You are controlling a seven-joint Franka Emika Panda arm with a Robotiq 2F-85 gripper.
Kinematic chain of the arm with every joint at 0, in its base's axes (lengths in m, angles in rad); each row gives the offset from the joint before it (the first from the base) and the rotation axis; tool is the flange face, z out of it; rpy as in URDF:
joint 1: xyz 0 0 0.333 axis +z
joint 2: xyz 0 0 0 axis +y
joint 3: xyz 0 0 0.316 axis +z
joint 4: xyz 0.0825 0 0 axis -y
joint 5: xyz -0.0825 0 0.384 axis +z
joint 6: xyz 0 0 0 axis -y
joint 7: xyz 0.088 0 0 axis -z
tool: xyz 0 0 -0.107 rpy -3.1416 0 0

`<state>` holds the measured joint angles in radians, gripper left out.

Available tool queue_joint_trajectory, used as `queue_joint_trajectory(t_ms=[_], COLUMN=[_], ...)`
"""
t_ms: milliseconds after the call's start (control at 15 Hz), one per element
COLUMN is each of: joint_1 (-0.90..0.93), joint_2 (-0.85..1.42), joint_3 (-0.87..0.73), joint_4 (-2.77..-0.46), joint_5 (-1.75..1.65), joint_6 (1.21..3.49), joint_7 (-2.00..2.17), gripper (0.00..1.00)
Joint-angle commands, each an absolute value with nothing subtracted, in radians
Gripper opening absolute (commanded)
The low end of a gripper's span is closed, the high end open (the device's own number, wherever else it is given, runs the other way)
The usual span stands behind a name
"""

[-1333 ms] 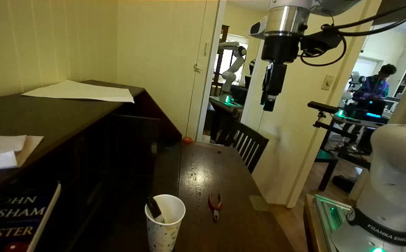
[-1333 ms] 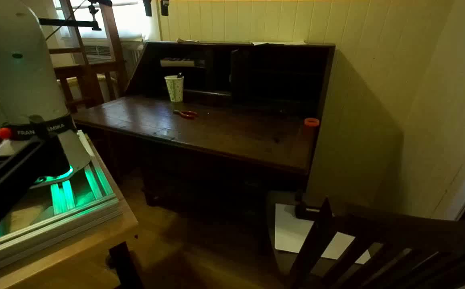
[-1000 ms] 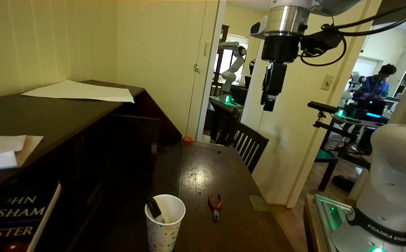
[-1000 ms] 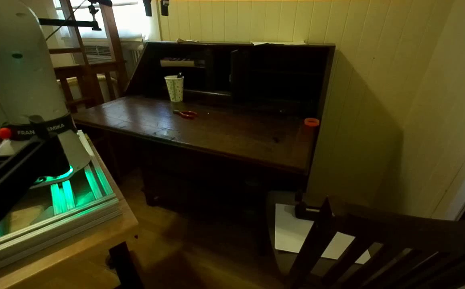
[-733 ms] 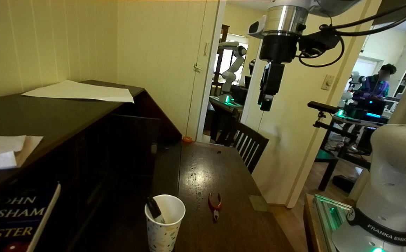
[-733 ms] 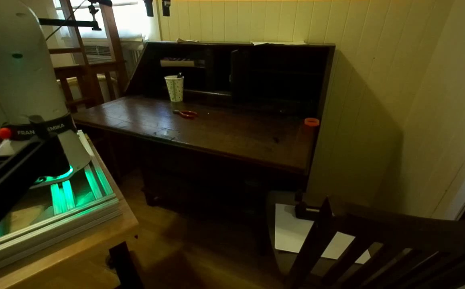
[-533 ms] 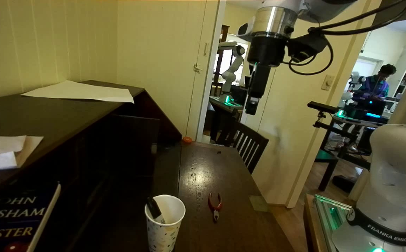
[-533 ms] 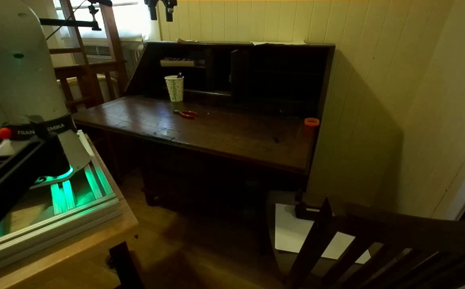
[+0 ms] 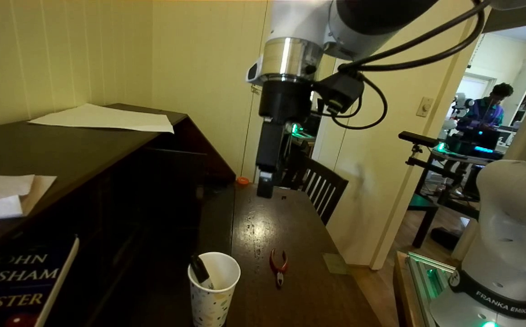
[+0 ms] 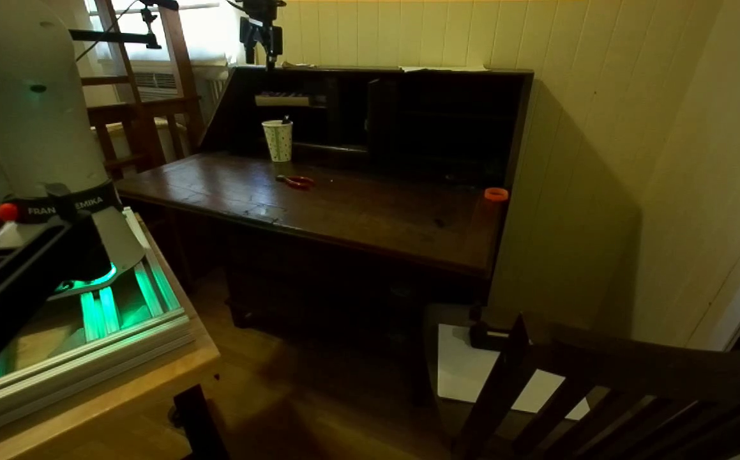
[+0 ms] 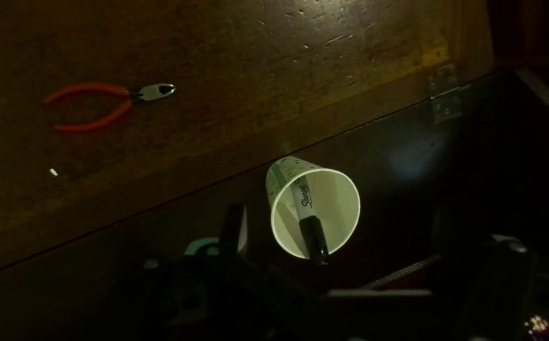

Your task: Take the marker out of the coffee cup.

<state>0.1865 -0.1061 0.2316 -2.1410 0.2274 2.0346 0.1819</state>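
The marker (image 9: 200,271) is a pen with a black cap and a grey body lettered "Sharpie". It leans inside the coffee cup (image 9: 213,304), cap up and just past the rim. The cup is white paper with small coloured specks and stands upright on the desk. Both also show in an exterior view, the cup (image 10: 278,143) with the marker's tip (image 10: 286,119) above its rim. In the wrist view the marker (image 11: 313,234) and cup (image 11: 340,203) lie ahead between the fingers. My gripper (image 10: 261,62) is open and empty, in the air above the cup and apart from it.
Red-handled pliers (image 9: 279,268) lie on the dark desk (image 9: 263,227) beside the cup. An orange ring (image 10: 496,194) sits at the desk's far end. The desk's shelf hutch (image 10: 453,121) rises behind the cup, with a book (image 9: 17,286) in it. Papers (image 9: 108,118) lie on top.
My gripper has come down and moved left in an exterior view, towards the cup. The marker, cup and pliers have not moved.
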Motion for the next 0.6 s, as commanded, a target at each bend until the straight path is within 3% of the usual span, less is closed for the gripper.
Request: queue_joint_trajectory(t_ms=[0,533], joint_1=[0.207,0.226], joint_2=[0.069,0.078], joint_3=[0.261,0.241], joint_4=[-2.030,-2.052], joint_5=[0.082,0.074], joint_6=[2.096,2.122], joint_7=[0.335,0.308], gripper=[1.00,1.00])
